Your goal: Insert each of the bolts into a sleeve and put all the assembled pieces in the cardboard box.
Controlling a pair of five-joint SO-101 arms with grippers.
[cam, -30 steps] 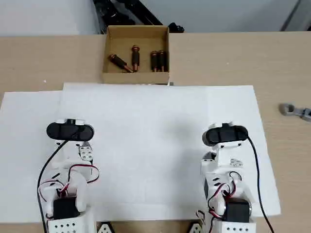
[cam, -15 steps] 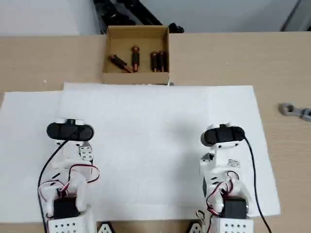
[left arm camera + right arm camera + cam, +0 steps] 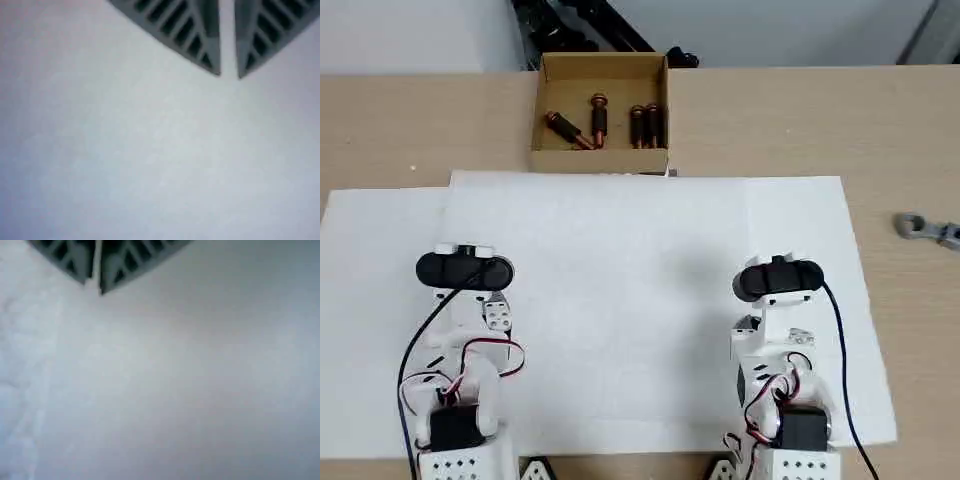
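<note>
Wrench (image 3: 918, 227) beside white sheet (image 3: 640, 300), well apart from cardboard box (image 3: 600, 160)

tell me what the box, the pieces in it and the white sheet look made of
Cardboard box: plain brown card, matte, with folded walls.
Assembled pieces: bolts likely metal, with shiny coppery ends; the dark sleeves are possibly plastic.
White sheet: probably paper; it looks thin, flat and matte.

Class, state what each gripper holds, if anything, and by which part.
Nothing is held. The left gripper and the right gripper are both shut and empty over the white paper; the assembled pieces lie in the cardboard box.
</note>
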